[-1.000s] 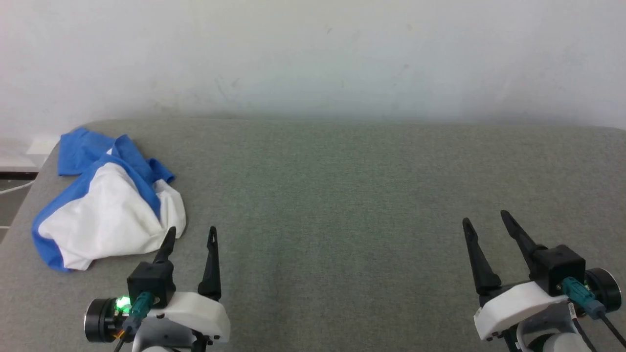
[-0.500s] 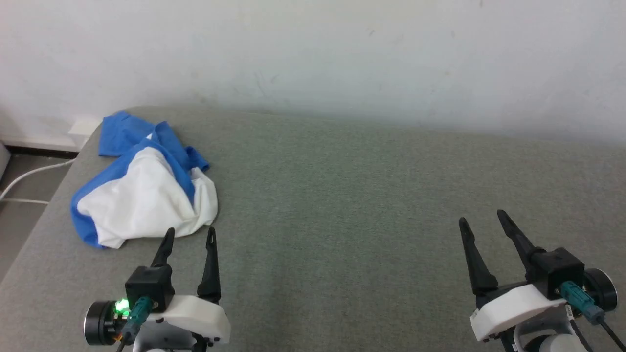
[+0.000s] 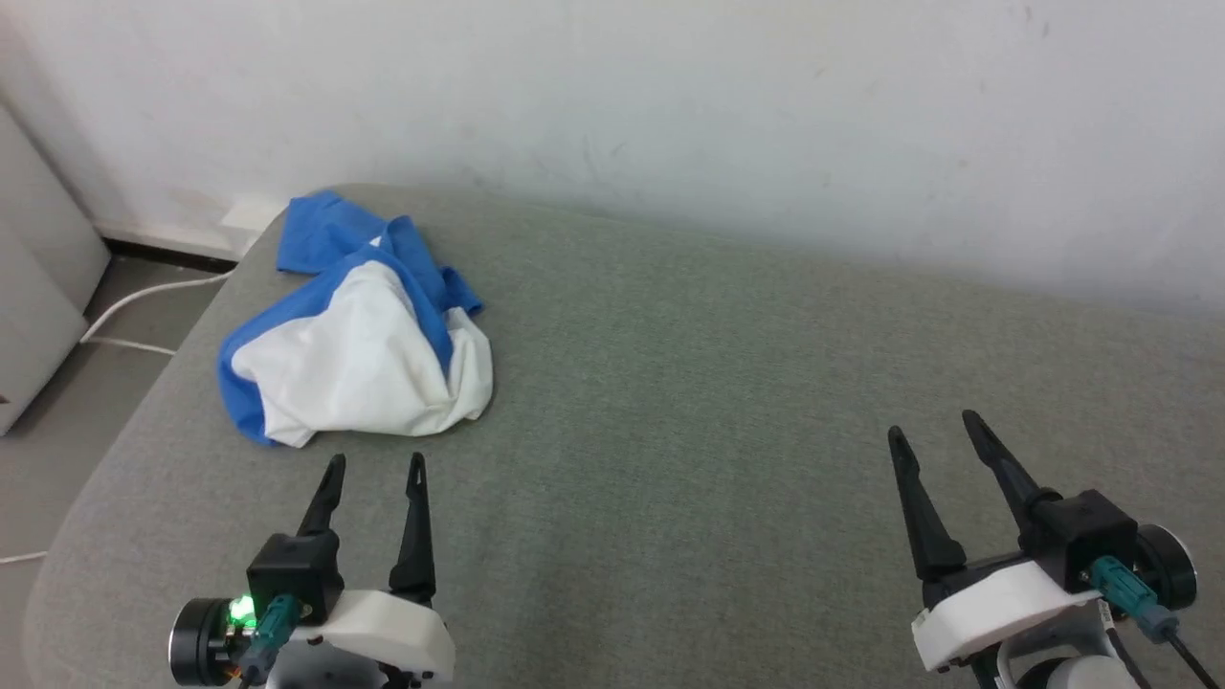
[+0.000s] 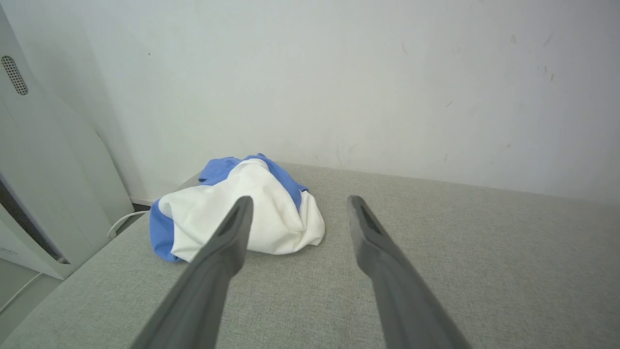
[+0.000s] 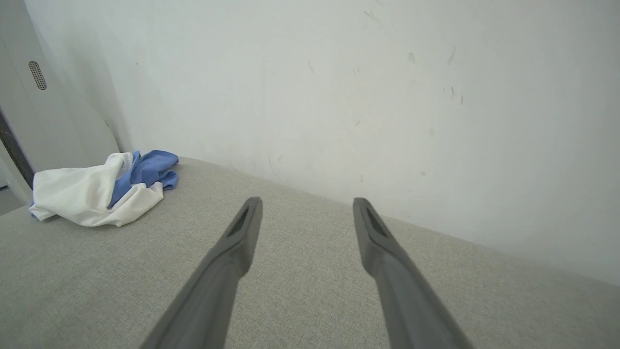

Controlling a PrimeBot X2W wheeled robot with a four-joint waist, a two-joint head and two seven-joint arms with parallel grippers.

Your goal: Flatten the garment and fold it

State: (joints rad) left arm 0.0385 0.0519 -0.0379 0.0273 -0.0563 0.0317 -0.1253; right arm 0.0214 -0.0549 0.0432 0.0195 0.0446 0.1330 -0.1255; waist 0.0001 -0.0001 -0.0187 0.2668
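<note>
The head camera has swung toward the robot's left over the past second, so the whole scene sits further right in the head view. A strip of floor point(image 3: 86, 402), a white cable point(image 3: 144, 292) and a pale panel point(image 3: 38, 277) have come into the picture beside the grey padded surface point(image 3: 718, 402). The things themselves lie as they did.

One garment point(image 3: 359, 359), a white T-shirt with bright blue sleeves, lies crumpled in a heap near the far left corner of the padded surface, close to the white wall point(image 3: 670, 96). Its folds keep the same shape as a second ago, with the white body toward the robot and the blue bunched at the back.

Two grippers hover low over the near edge. The left gripper point(image 3: 375, 461) points at the heap, its two dark fingers point(image 3: 414, 536) spread and empty, their tips near the white hem but apart from it. In the left wrist view the left gripper point(image 4: 299, 198) frames the garment point(image 4: 286, 223) just beyond its tips. The right gripper point(image 3: 932, 426) hangs well apart over the near right of the surface, its two fingers point(image 3: 924, 517) also spread and holding nothing. In the right wrist view the right gripper point(image 5: 306, 199) faces bare fabric, with the garment point(image 5: 87, 194) far off to that view's left.
</note>
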